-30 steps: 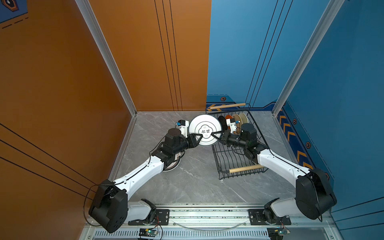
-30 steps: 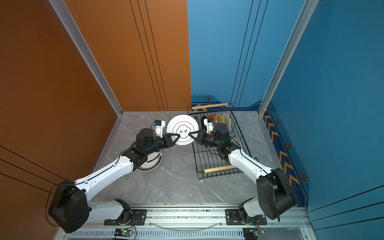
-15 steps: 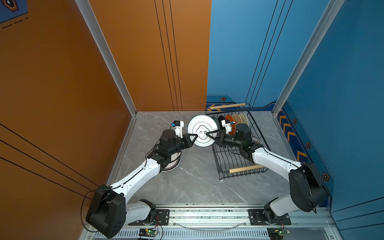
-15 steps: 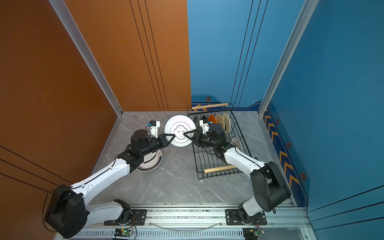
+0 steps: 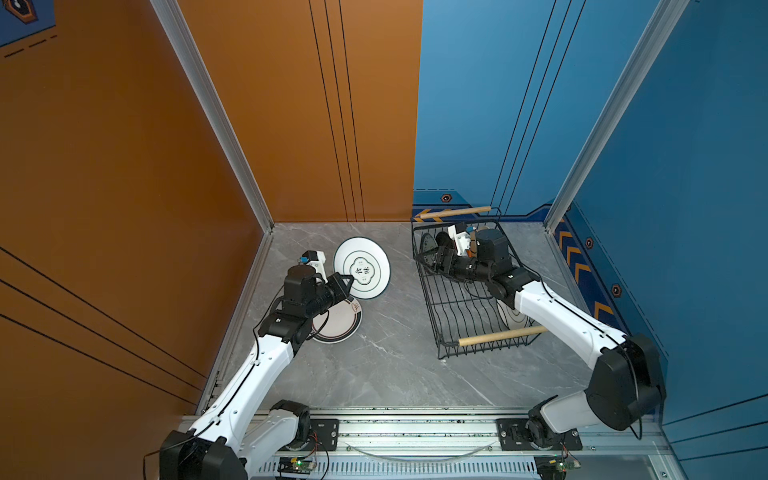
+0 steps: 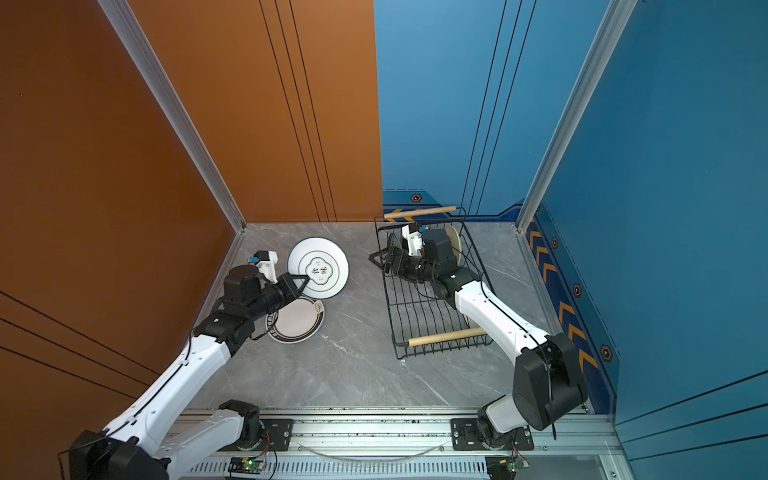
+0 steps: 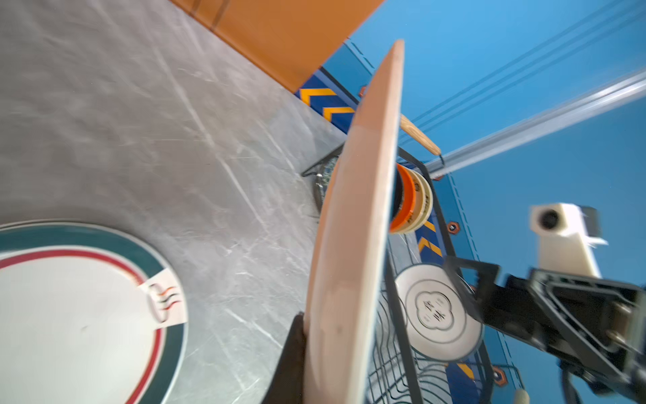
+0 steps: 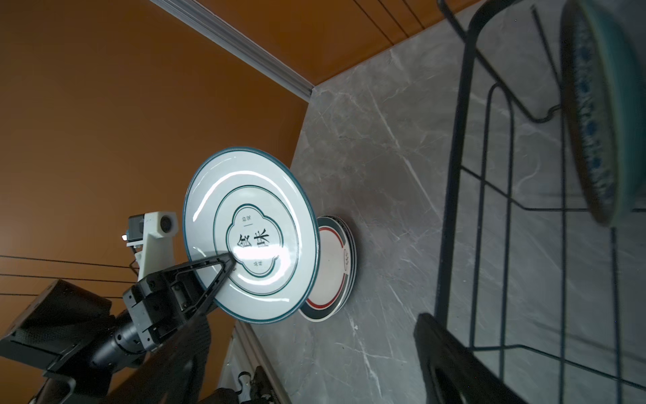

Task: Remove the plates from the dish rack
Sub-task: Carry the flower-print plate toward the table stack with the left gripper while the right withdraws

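Note:
My left gripper point(image 5: 347, 280) is shut on the rim of a white plate point(image 5: 362, 268) with a dark rim and a printed motif. It holds the plate tilted above the far edge of a stack of plates point(image 5: 337, 325) on the table. In the left wrist view this plate point(image 7: 356, 227) stands edge-on against one dark finger point(image 7: 295, 360). My right gripper point(image 5: 428, 257) is open and empty at the left wall of the dish rack point(image 5: 503, 336). Teal-patterned point(image 5: 426, 245), black, orange and cream plates stand at the rack's far end, partly hidden by the right arm.
Another white plate point(image 5: 512, 318) shows low at the rack's right side, half behind the right arm. The orange wall runs close along the left of the stack. Bare grey tabletop point(image 5: 395, 353) lies between the stack and the rack.
The right gripper let go of the white plate and stayed at the rack, opening wide. The left gripper shut on the plate and carried it left over the stack.

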{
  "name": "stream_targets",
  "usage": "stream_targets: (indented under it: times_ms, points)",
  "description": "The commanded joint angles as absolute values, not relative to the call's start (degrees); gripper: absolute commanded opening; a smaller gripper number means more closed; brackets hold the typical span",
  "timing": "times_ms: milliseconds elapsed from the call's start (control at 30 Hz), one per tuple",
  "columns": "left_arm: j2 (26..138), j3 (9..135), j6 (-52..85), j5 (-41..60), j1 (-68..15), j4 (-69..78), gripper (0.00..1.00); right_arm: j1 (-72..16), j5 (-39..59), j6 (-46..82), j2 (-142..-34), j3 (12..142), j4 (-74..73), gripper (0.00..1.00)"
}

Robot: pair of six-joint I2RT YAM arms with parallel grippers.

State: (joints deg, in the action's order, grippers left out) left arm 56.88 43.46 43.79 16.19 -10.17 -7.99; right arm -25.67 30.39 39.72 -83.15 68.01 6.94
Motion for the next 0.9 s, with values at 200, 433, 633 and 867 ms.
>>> stream_targets:
  times_ms: [200, 433, 633, 867]
  points:
    - [51.85, 42.61, 42.3, 11.26, 1.92, -26.88, 0.11, -25.38, 2.07, 16.71, -75.76, 75.27, 39.45, 1.0]
    - [54.27, 41.27, 42.89, 5.87, 3.47, -30.89, 0.08, -27.33, -15.04, 14.17, -74.75, 75.48, 45.75, 1.0]
    - [54.93, 39.92, 42.87, 4.14, 3.47, -30.94, 0.08, -27.45, -15.78, 13.66, -75.38, 73.99, 46.23, 1.0]
    - [55.68, 38.57, 44.06, 4.05, 3.51, -30.94, 0.09, -27.51, -15.24, 13.31, -76.48, 73.48, 46.23, 1.0]
